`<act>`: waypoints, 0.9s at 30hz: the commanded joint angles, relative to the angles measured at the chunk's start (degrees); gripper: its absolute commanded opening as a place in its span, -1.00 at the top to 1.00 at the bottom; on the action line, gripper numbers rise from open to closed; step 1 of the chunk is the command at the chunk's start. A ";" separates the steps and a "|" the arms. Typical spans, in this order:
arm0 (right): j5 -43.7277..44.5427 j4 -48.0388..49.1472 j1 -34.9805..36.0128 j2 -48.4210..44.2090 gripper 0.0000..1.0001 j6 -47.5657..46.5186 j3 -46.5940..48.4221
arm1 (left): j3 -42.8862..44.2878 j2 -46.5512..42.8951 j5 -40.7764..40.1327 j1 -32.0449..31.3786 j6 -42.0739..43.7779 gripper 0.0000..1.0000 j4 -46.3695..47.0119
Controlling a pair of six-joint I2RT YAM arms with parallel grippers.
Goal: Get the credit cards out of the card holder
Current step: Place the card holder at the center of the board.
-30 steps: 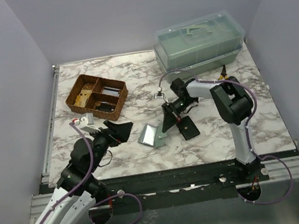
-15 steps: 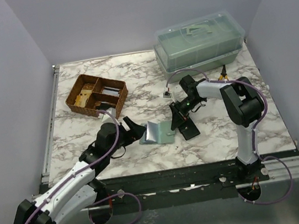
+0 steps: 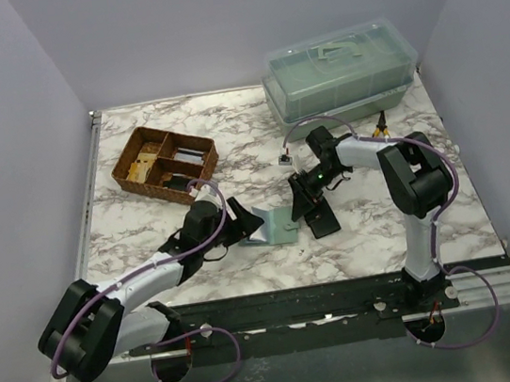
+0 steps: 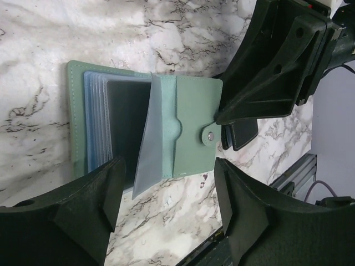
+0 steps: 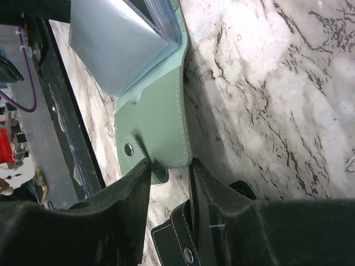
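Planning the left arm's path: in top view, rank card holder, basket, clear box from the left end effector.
1. card holder, beside the left end effector.
2. basket, back left.
3. clear box, back right.

The left arm, a second ago already reaching in from the front left, has shifted a little right and dropped lower over the marble. Its left hand (image 3: 244, 225) has travelled from well apart from the holder (image 3: 283, 232) to right against it. The spread fingers now reach either side of the holder's near sleeves (image 4: 145, 133).

The right hand (image 3: 301, 205) has shifted a little right, part open around the holder's tab edge, and its wrist has moved right too. The holder has slid slightly right with it. The pale sleeve, earlier facing up, now stands steeper.
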 commanded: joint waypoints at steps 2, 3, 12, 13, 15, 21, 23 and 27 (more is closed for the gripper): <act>2.28 1.19 0.07 -2.55 0.13 -0.73 0.36 | 0.49 2.54 4.60 0.25 -0.41 -0.39 5.80; 2.21 1.03 0.12 -2.82 0.11 -0.79 0.43 | 0.65 3.17 5.81 0.24 -0.25 -0.36 6.77; 5.12 1.82 -2.21 -7.81 -0.06 0.09 0.60 | 2.60 7.85 13.09 0.12 -1.17 -0.26 12.69; 5.01 2.32 -3.04 -8.80 -0.07 0.53 0.36 | 2.90 8.66 13.94 0.01 -1.45 -0.26 13.47; 3.85 3.65 -4.46 -10.77 -0.07 1.60 -0.28 | 3.55 10.49 15.39 -0.49 -1.89 -0.27 15.60; -3.60 10.56 -5.04 -14.08 -0.01 8.73 -3.55 | 6.16 18.22 17.04 -3.12 -3.71 -0.29 19.69; -5.86 13.35 -5.03 -13.47 0.02 12.89 -4.45 | 6.85 20.82 16.80 -4.44 -4.39 -0.29 21.49; -8.18 17.50 -5.00 -11.18 0.35 20.28 -5.71 | 7.31 24.35 16.12 -6.27 -5.52 -0.30 24.34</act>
